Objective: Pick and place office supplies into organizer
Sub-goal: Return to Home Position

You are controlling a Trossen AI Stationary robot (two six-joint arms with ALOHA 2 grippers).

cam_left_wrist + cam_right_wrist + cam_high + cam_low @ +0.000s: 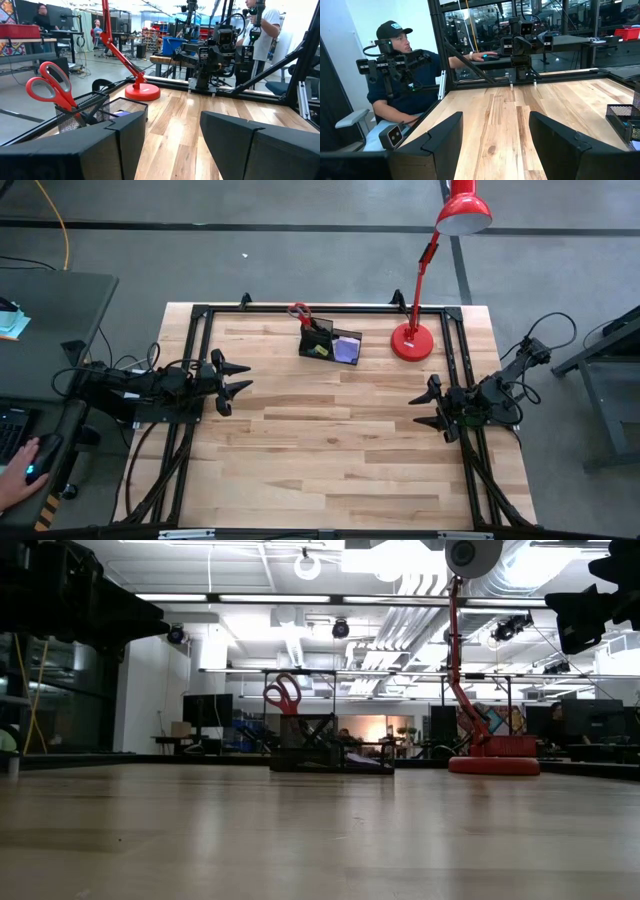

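The black mesh organizer (330, 344) stands near the table's far edge, beside the lamp. Red-handled scissors (300, 312) stick up out of its taller cup section (80, 112), handles up; in the low view the scissors (283, 695) rise above the organizer (330, 745). A purple pad (346, 351) lies in the lower tray section and a small yellow piece (318, 351) in the taller cup section. My left gripper (237, 381) hovers open at the table's left side, fingers pointing right. My right gripper (424, 409) hovers open at the right side, pointing left. Neither touches anything.
A red desk lamp stands with its round base (411, 342) right of the organizer, its head (463, 213) beyond the far edge. A black frame (300, 307) rims the table. A person (400, 80) sits left of the table, a hand (20, 470) on a mouse.
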